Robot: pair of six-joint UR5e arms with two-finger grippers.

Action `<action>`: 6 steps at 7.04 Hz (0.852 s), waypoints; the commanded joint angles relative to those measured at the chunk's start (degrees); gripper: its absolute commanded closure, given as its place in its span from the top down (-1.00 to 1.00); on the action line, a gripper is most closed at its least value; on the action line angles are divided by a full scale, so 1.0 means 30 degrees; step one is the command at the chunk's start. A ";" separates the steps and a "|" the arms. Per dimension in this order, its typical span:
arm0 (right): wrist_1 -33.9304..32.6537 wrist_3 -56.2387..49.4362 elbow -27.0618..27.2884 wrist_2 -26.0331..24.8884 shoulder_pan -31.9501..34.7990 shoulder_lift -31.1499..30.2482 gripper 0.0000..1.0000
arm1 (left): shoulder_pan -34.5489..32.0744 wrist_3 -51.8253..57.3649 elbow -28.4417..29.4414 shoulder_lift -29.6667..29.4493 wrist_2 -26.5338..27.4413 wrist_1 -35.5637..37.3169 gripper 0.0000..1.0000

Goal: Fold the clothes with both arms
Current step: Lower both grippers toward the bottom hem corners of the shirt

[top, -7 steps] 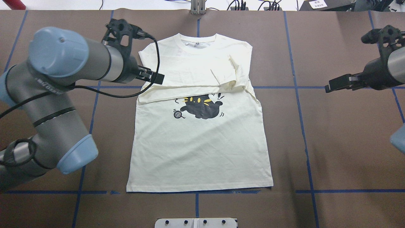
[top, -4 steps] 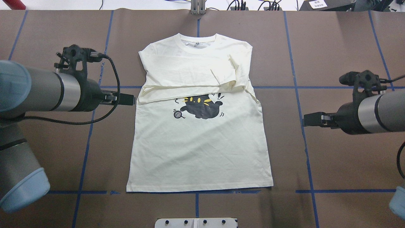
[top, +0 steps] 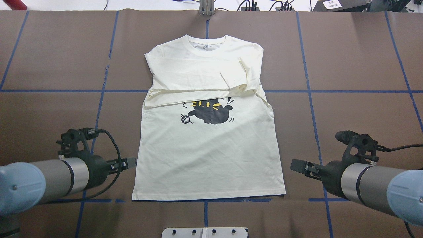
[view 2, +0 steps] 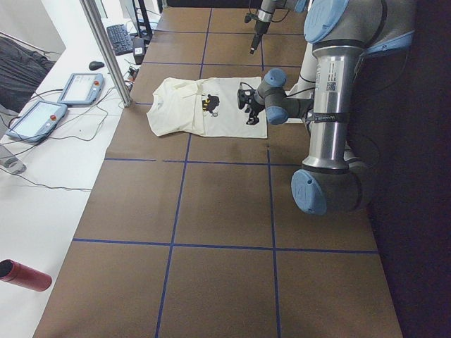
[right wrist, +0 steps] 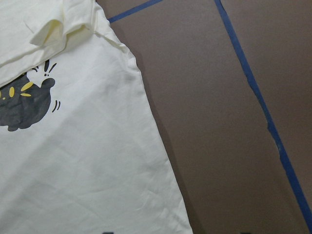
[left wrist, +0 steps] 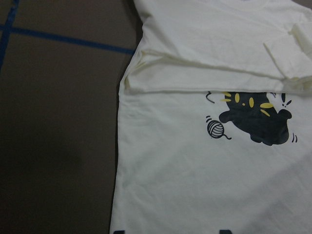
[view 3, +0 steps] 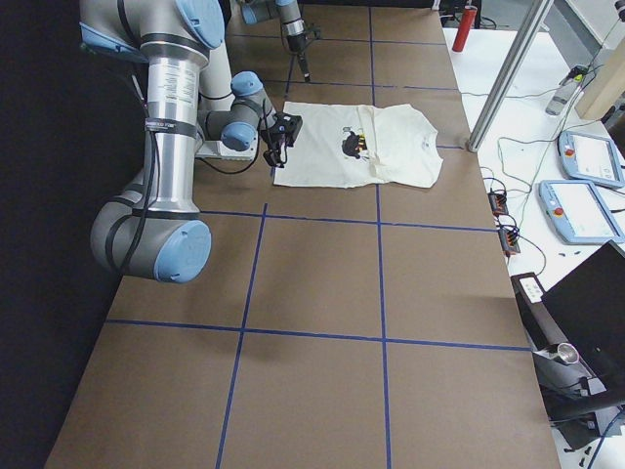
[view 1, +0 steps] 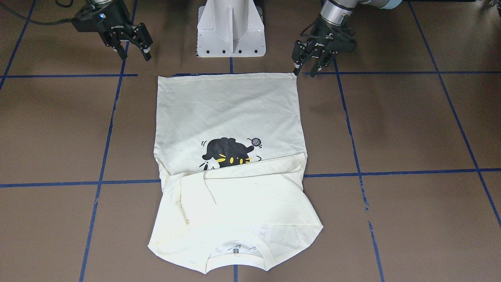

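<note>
On the brown worktop (top: 357, 59), centre: cream T-shirt (top: 211, 158), flat, cat print up, sleeves folded across the chest. Left pincer (top: 131, 161) just beside its left edge near the hem; right pincer (top: 295, 164) near the opposite edge. Both pincers spread apart, holding nothing.

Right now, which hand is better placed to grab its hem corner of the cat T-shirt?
Left. The left hand hangs almost at the edge of the T-shirt near its hem; the right hand sits farther out.
</note>
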 commanded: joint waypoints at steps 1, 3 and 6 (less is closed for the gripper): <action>0.0005 0.0519 0.0048 -0.0744 -0.0682 0.0196 0.82 | 0.2326 -0.1581 0.1402 0.0220 0.1871 -0.0041 0.26; 0.0005 0.0519 0.0048 -0.0744 -0.0710 0.0196 0.84 | 0.2451 -0.1496 0.2347 -0.0394 0.1848 0.0134 0.21; 0.0005 0.0548 0.0048 -0.0744 -0.0740 0.0225 0.84 | 0.2976 -0.1465 0.2787 -0.0835 0.1790 0.0164 0.11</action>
